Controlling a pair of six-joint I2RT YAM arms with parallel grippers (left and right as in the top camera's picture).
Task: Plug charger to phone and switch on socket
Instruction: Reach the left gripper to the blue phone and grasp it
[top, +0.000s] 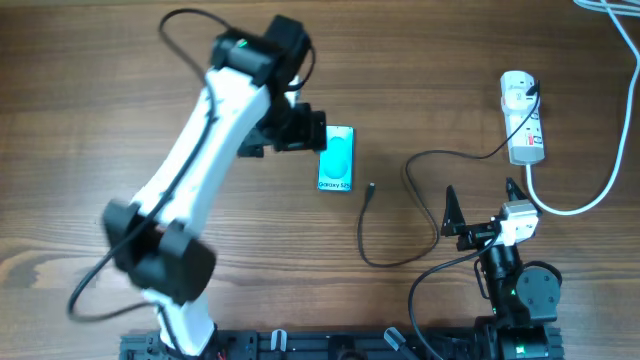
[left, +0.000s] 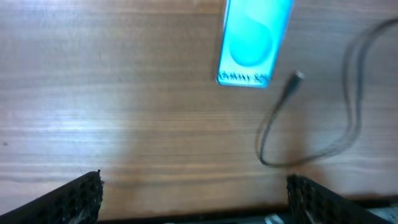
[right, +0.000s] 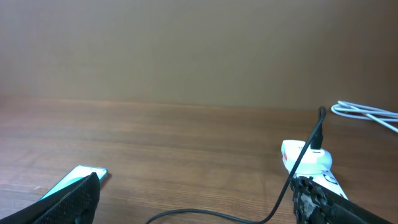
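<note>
The phone (top: 336, 160) lies flat mid-table, teal screen up, with "Galaxy" lettering at its near end. My left gripper (top: 308, 132) hovers just left of its far end, open and empty. In the left wrist view (left: 194, 200) the phone (left: 255, 38) is at the top. The charger, a thin black cable (top: 400, 255), loops from the socket (top: 523, 118). Its connector tip (top: 371, 187) lies right of the phone, apart from it, and shows in the left wrist view (left: 296, 77). My right gripper (top: 482, 208) is open and empty near the front right, with phone (right: 79, 176) and socket (right: 306, 159) ahead (right: 196, 208).
A thick white cord (top: 590, 200) runs from the socket's near end and curves up the right edge of the wooden table (top: 100, 120). The black cable's plug (top: 531, 93) sits in the socket. The arm bases stand along the front edge.
</note>
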